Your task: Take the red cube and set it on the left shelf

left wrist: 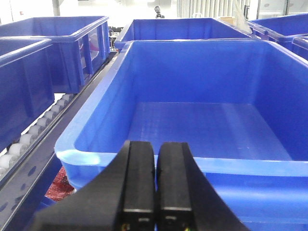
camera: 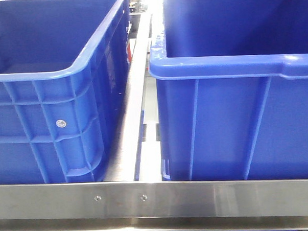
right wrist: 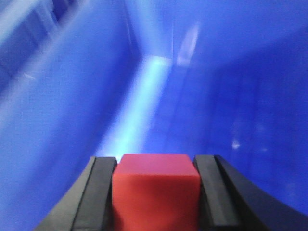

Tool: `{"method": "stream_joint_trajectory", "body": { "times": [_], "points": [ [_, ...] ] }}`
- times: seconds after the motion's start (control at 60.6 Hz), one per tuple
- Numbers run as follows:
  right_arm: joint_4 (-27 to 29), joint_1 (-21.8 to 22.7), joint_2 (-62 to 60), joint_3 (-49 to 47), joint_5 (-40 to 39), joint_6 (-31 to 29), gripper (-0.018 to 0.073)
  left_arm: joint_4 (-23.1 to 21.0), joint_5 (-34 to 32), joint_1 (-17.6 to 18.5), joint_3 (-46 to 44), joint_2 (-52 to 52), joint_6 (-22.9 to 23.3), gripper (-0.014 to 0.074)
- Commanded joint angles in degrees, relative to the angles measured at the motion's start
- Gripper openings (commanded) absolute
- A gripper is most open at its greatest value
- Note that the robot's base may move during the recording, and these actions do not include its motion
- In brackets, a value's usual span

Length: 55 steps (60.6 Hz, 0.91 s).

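My right gripper (right wrist: 156, 192) is pinching the red cube (right wrist: 156, 190), one black finger (right wrist: 98, 192) against each side face, so the block sits square between the jaws and fills the gap. Its top face shows flat and level toward the wrist camera. Beyond the cube I see only blurred blue plastic walls and a pale streak of light, so I judge the arm is inside or just over a blue tub, though I cannot tell which one.

My left gripper (left wrist: 155, 187) has its two pads pressed together with nothing between them, and it hangs just in front of the near rim of a large blue bin (left wrist: 202, 163), which looks bare inside.

From the front camera I see two blue crates, the left crate (camera: 50, 74) and the right crate (camera: 233, 66), with a steel rail (camera: 158, 202) across the front; neither arm shows there.

The cube is already in the right hand, so as I judge it, the coming move is a carry across to the left side, away from the arm's own side
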<state>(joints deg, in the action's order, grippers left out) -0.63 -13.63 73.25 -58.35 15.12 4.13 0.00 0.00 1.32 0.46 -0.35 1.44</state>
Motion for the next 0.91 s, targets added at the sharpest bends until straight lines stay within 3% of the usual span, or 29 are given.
{"method": "stream_joint_trajectory", "body": {
  "times": [0.0,0.099,0.116,0.446,0.512,0.627,0.694,0.892],
  "points": [
    [-0.96,-0.03,0.10,-3.18,-5.22,-0.38,0.0333,0.00,-4.88,0.23,1.41,-0.94,-0.01,0.0102],
    [-1.09,-0.03,0.76,-3.23,-6.63,-0.38,0.0647,0.00,-4.88,0.23,1.41,-0.94,-0.01,0.0102],
    [-1.34,-0.03,0.84,-3.23,-6.78,-0.38,0.0649,0.00,-4.88,0.23,1.41,-0.94,-0.01,0.0102],
    [-1.48,-0.03,-0.50,-3.18,-9.06,-0.38,0.0506,0.00,-4.88,0.23,1.41,-0.94,-0.01,0.0102],
    [-1.48,-0.03,-1.82,-2.75,-9.24,-0.38,0.0387,0.00,-4.88,0.23,1.41,-0.94,-0.01,0.0102],
    [-1.48,-0.03,-6.70,0.46,-12.85,-0.38,0.0036,0.00,-4.88,0.23,1.41,-0.94,-0.01,0.0102],
    [-1.48,-0.03,-9.66,3.57,-17.02,-0.38,0.0071,0.00,-4.88,0.23,1.41,-0.94,-0.01,0.0102],
    [-1.48,-0.03,-17.64,11.11,-26.62,-0.38,0.0058,0.00,-4.88,0.23,1.41,-0.94,-0.01,0.0102]
  ]
}}
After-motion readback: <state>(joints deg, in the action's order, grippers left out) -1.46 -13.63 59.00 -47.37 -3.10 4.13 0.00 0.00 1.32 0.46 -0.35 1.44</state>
